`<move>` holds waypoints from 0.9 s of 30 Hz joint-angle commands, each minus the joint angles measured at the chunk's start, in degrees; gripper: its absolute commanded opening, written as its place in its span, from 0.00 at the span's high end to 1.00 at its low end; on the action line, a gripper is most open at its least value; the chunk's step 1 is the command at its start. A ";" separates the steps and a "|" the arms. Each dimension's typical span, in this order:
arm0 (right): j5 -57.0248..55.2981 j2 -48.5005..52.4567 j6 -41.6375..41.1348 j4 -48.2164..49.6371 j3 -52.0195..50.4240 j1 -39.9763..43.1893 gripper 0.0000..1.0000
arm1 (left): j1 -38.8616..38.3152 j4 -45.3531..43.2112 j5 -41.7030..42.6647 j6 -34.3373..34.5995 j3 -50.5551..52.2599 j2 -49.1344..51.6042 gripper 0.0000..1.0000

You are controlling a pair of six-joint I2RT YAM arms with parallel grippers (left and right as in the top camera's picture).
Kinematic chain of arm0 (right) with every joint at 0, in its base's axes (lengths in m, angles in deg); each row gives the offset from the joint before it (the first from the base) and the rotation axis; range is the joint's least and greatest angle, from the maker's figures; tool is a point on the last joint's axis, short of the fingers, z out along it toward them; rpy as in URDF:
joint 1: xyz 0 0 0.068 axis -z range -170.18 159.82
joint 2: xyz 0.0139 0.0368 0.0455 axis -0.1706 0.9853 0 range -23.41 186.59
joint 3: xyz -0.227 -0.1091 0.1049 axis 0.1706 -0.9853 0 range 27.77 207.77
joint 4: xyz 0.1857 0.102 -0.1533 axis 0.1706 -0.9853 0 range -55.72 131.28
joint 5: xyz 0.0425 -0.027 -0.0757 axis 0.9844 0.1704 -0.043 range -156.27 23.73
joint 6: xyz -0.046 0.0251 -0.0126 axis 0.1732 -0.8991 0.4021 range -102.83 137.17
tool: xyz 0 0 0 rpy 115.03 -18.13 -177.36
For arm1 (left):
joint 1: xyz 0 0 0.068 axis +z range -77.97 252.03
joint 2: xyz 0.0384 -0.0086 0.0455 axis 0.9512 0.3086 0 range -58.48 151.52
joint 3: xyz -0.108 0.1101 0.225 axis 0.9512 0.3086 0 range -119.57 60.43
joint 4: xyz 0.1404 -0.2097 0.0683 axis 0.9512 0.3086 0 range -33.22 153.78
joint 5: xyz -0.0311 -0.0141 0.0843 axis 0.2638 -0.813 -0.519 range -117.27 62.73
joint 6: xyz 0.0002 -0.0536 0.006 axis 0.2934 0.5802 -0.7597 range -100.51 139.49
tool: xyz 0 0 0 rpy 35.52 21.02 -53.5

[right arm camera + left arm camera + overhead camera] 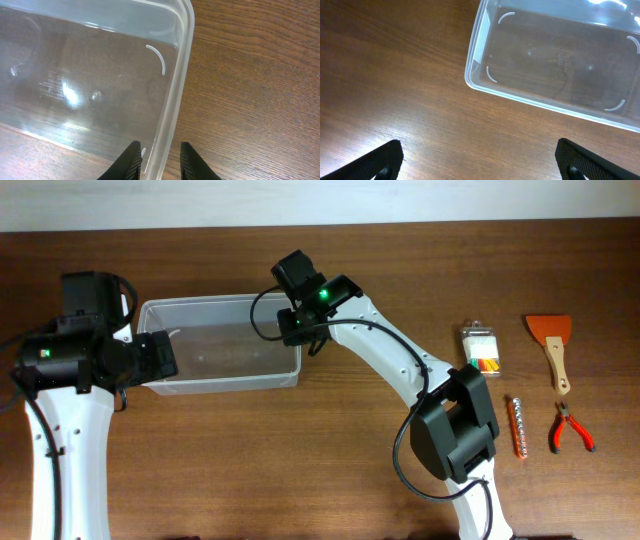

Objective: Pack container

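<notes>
Straddling the end wall of the container, right hand has a finger each side; can't tell if it's clamped. Thin slick plastic could slip or twist free. Left hand is wide open, container ahead.

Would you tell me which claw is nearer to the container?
Right. The right claw straddles the container rim at its right end; the left claw hangs open over the table just off its left end.
</notes>
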 commanded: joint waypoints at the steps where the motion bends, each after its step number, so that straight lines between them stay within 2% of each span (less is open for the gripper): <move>1: -0.72 0.15 0.28 -0.52 1.01 -0.15 0.74 | 0.24 0.24 0.20 0.70 0.46 0.26 0.01; 27: -0.70 0.28 0.31 -1.66 0.96 -0.15 0.73 | 0.24 0.61 0.22 0.72 0.46 0.26 0.01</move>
